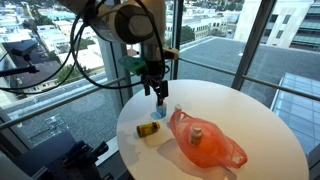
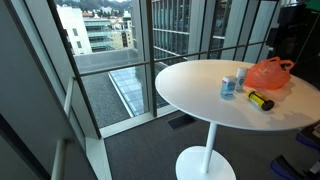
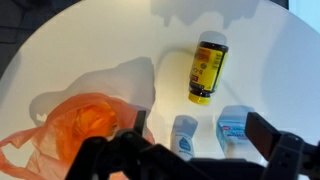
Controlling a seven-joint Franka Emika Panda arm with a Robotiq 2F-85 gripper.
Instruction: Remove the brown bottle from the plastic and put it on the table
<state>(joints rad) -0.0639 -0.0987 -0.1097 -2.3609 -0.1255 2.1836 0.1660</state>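
Note:
The brown bottle (image 3: 208, 67) with a yellow label lies on its side on the round white table (image 3: 90, 50), outside the orange plastic bag (image 3: 75, 130). It shows in both exterior views (image 1: 150, 129) (image 2: 261, 102), next to the bag (image 1: 205, 142) (image 2: 270, 73). My gripper (image 3: 200, 128) hangs above the table, open and empty, its fingers spread on either side of two small bottles. In an exterior view it (image 1: 160, 93) is above and just behind the brown bottle.
A small white bottle (image 3: 184, 135) and a blue-and-white bottle (image 3: 234, 130) lie under the gripper, also seen in an exterior view (image 2: 230, 86). The table edge (image 1: 125, 140) is close to the brown bottle. Glass walls surround the table.

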